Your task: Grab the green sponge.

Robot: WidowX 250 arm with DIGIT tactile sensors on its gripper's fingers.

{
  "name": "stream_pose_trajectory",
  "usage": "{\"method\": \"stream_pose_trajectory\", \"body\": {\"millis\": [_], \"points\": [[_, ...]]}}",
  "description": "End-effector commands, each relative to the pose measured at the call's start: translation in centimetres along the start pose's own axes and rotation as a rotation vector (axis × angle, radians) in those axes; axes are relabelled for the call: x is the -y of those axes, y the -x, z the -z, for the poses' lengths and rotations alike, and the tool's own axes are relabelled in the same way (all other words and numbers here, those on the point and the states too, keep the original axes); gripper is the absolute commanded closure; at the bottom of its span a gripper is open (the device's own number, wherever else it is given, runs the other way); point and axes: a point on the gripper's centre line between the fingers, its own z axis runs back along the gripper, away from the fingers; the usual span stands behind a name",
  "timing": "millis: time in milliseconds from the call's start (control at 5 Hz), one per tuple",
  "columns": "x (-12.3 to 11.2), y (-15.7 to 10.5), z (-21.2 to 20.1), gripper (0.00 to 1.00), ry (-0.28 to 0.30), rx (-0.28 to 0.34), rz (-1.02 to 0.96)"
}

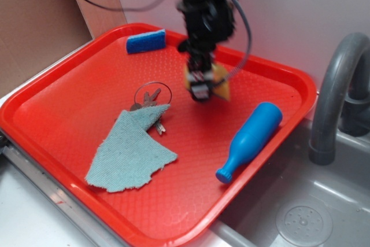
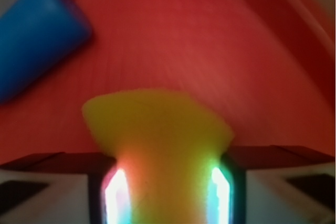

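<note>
While the black arm is reaching down from the top centre of the exterior view, its end effector (image 1: 199,88) is pointing almost straight down over the upper middle of the red tray (image 1: 58,114). The fingers are closing on the green sponge (image 1: 220,83), whose yellow foam is showing on either side of them, mostly to the right. The sponge is hanging clear of the tray, and the fingertips are covering its lower edge. Its dark scouring face is not showing. A grey cable is looping down the right side of the arm, and the arm's upper part is running out of the frame. Toward the upper left a blue sponge (image 1: 145,41) is lying near the tray's far rim. Left of centre, a teal cloth (image 1: 130,154) is covering part of a bunch of keys (image 1: 149,99). At the right a blue bottle (image 1: 250,140) is lying on its side, and a grey faucet (image 1: 335,96) is rising at the right edge.

Seen from the wrist, the picture is blurring heavily. The yellow sponge (image 2: 157,145) is filling the lower centre, pinched between the two fingers (image 2: 116,192), which are glaring white at the bottom. A blue shape (image 2: 37,40), likely the bottle, is sitting in the upper left, cut off by the frame.
</note>
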Motion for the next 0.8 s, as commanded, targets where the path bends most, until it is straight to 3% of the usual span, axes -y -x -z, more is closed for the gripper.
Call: {"method": "stream_pose_trajectory", "body": {"millis": [0, 200, 400, 600], "points": [[2.8, 6.2, -10.9, 1.00, 0.031, 0.004, -0.314], [2.8, 9.9, -14.3, 1.00, 0.050, 0.038, -0.457], [2.7, 12.8, -16.3, 1.00, 0.001, 0.055, -0.582], [1.8, 15.7, -17.2, 1.00, -0.024, 0.109, -0.680]]}}
